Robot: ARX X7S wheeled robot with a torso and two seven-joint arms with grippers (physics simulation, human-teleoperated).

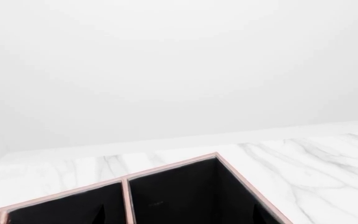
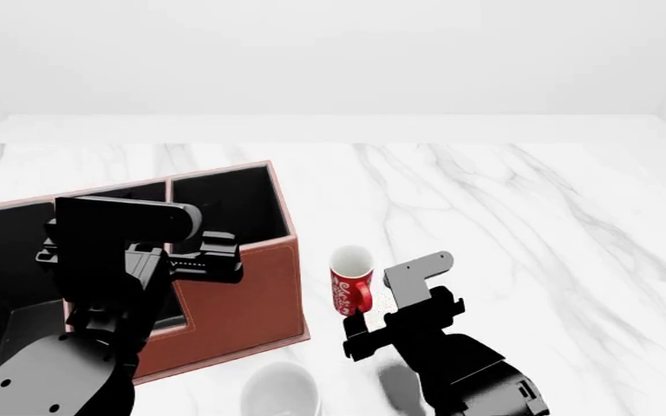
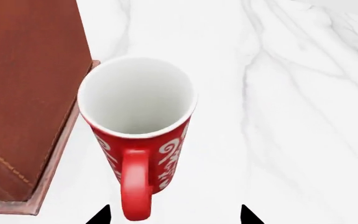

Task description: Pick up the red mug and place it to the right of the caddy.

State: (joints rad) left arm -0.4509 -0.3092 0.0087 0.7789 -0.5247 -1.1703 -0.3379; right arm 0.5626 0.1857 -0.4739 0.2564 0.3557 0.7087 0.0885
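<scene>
Right claw (image 3: 174, 215) sits open just in front of the mug (image 3: 138, 135), tips either side of the handle, not gripping. Mug's upright on the desk (image 2: 519, 217), already just right of the caddy (image 2: 240, 295), so I'd say basically done.

head view high over marble table (image 2: 519, 217), right wrist view close above red mug (image 3: 138, 135), both showing caddy (image 2: 235, 295)

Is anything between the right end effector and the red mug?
Nothing visible. In the right wrist view the red mug stands upright beside the caddy, handle toward the open right end effector, with only bare marble between them.
</scene>
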